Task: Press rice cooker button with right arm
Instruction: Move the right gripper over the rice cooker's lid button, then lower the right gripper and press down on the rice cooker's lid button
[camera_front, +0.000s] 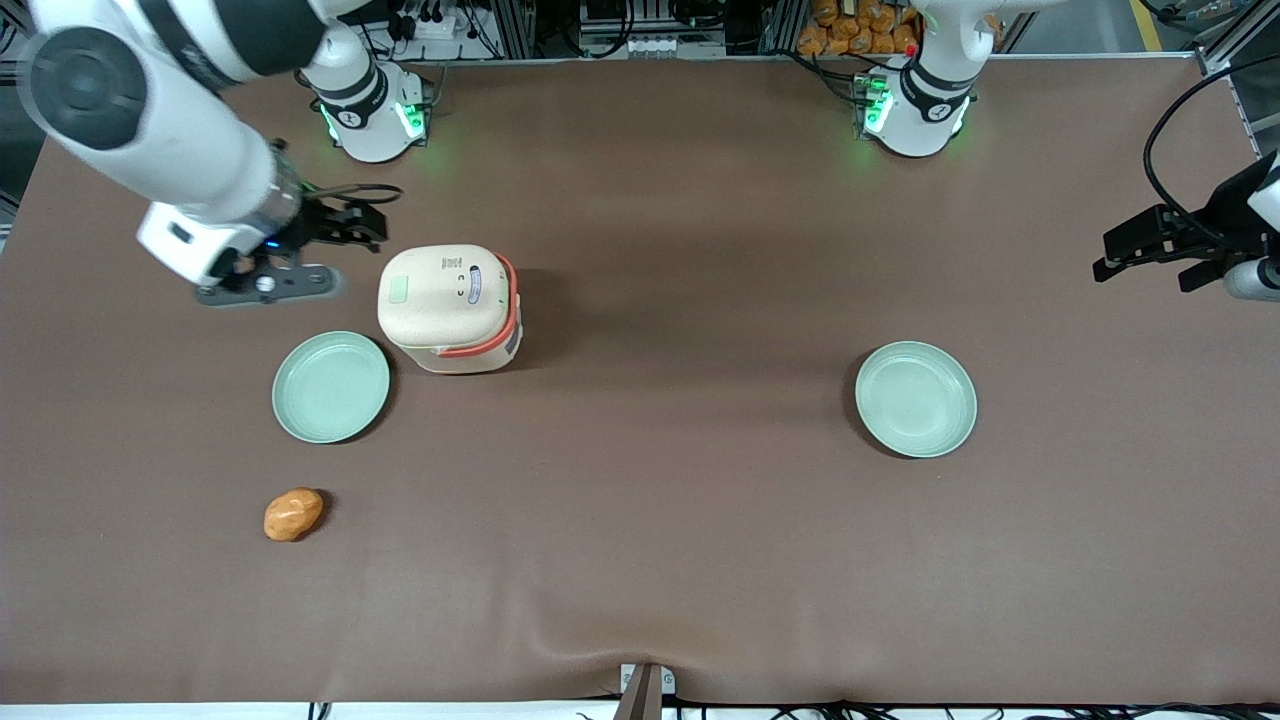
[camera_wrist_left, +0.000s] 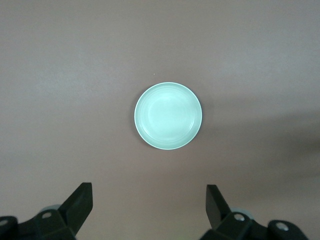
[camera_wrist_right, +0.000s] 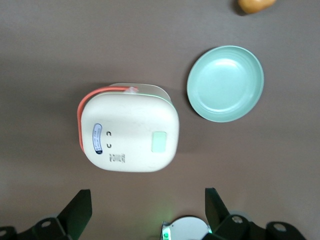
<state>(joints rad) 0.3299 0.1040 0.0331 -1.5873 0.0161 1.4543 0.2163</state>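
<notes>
Brown table cloth carries, left to right: my gripper, fingers spread wide and holding nothing, hovering just beside the rice cooker; plate and potato nearer the camera. Best approach, I judge: centre over the lid's pale green button, descend straight. Nothing obstructs.

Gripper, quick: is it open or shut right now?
Gripper: open, holding nothing, up in the air beside the rice cooker, toward the working arm's end.

The gripper hangs above the table beside the rice cooker
</notes>
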